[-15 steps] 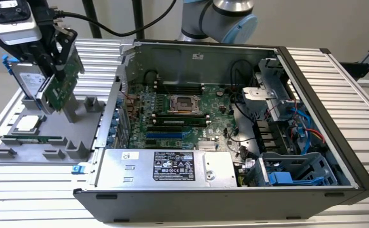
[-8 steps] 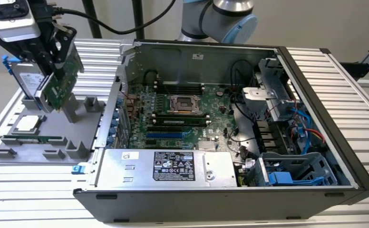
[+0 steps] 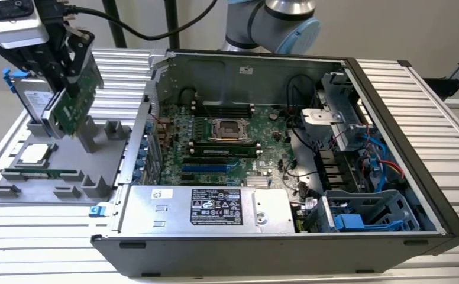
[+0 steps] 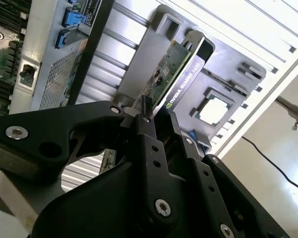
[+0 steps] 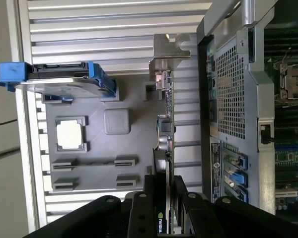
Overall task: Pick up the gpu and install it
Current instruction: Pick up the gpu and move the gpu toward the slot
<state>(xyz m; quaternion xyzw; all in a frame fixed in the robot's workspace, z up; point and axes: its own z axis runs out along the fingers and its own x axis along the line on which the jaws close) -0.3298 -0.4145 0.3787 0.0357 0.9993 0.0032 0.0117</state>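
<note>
Far over on the exterior view's left, the gripper [image 3: 68,89] has its claw pinched tight on the gpu [image 3: 76,109], with no gap between the fingers and the card. The card hangs tilted, green side showing, over the gray parts tray [image 3: 111,160], just beside the hard drive [image 3: 26,97]. I honestly can't tell if its low end touches the tray's uprights. A processor chip [image 3: 34,154] lies flat on the tray and a memory stick [image 3: 40,174] stands on its long edge in the tray's holders. In both wrist views the fingers [image 4: 148,134] [image 5: 181,198] squeeze the card [image 4: 176,69] [image 5: 166,124] from either face. Right of the tray sits the open computer case [image 3: 253,56], with its motherboard [image 3: 213,148] exposed and the power supply [image 3: 206,207] along the near edge.
</note>
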